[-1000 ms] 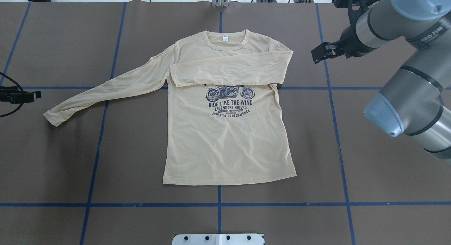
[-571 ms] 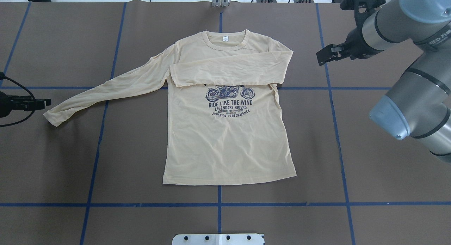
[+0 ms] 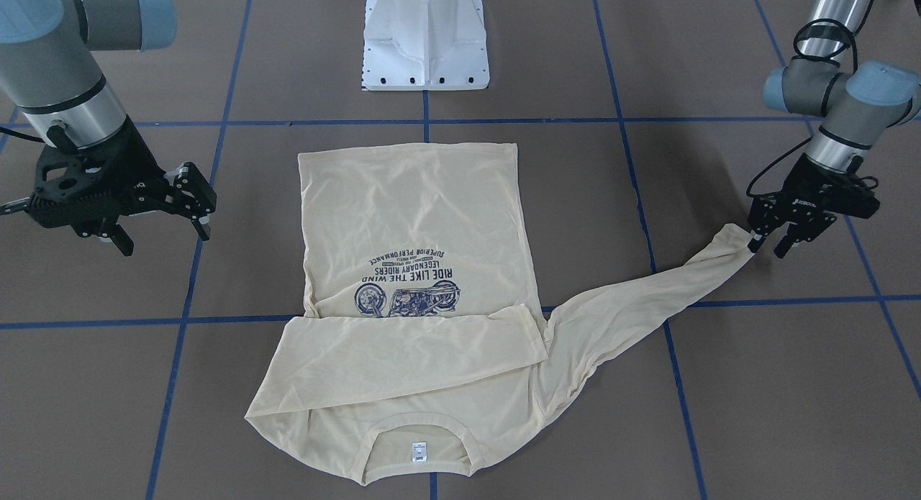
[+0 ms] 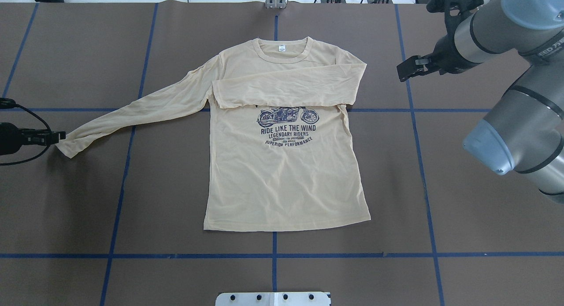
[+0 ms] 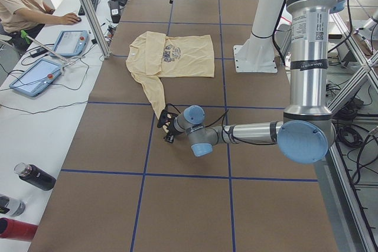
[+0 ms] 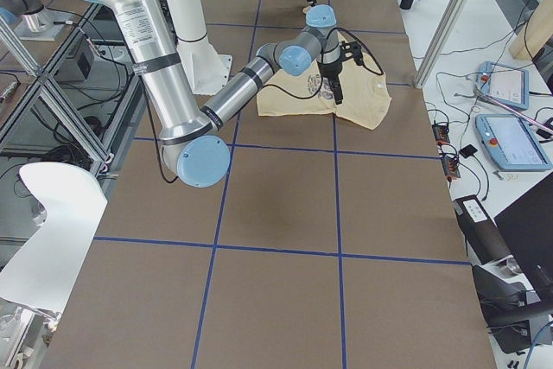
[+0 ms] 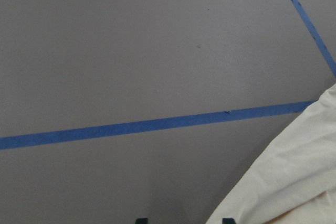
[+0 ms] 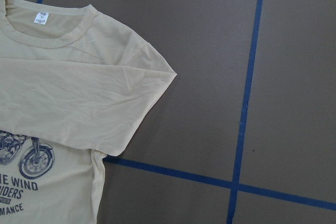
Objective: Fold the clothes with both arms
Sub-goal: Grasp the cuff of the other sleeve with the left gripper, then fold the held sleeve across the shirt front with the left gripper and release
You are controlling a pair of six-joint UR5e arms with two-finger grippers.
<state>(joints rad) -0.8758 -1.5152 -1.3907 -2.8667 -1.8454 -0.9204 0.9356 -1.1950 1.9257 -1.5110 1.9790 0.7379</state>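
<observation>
Spreading over the middle of the brown desk [image 4: 440,187], the T-shirt [image 4: 282,182] lay flat with its print up and its collar on the side away from the robot. The right arm [image 4: 506,28] hung above bare desk beside the shirt's shoulder, apart from the cloth, and the right jaws looked parted and held nothing. The left arm [image 3: 838,104] reached low to the shirt's other side.

One sleeve [image 4: 286,88] was already laid across the chest, so the step in hand appeared to be the second sleeve [image 4: 145,110], which stretched out flat toward the robot's left. At its cuff [image 3: 730,239] the left jaws were half open and closing, one tip touching the edge and no cloth between them.

The next move likely called for sliding onto the cuff, pinching the thin fabric, then carrying it across the chest.
</observation>
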